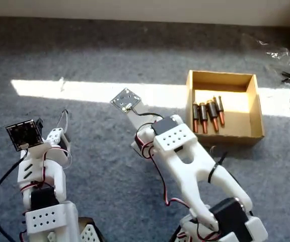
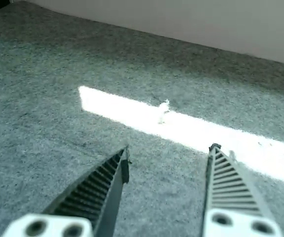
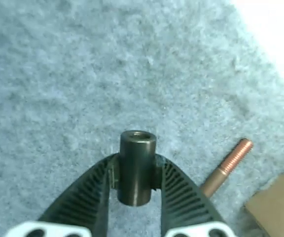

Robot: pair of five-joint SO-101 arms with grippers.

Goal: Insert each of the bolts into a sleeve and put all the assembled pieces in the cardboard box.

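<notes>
The right gripper [image 3: 137, 165] is closed on a short dark metal cylinder sleeve [image 3: 137, 170], with a ribbed black finger on each side of its lower body. The sleeve's open bore stands clear above the fingertips. A slim copper-coloured bolt [image 3: 227, 167] lies flat on the grey carpet [image 3: 58, 74] just beside the gripper, on its right, between it and a corner of the brown cardboard box [image 3: 275, 210]. In the high view the box [image 1: 256, 108] sits at the far right and holds four assembled bolt-and-sleeve pieces [image 1: 208, 115] side by side. Well apart to the left, the left gripper [image 2: 170, 149] hangs over bare carpet, its fingers spread wide and holding nothing.

The step in hand appears to be joining this last bolt and sleeve. To do it well, the right gripper should keep its firm hold low on the sleeve and leave the bore clear. The free gripper should take the bolt by one end, line it up with the bore, and push it straight in.
</notes>
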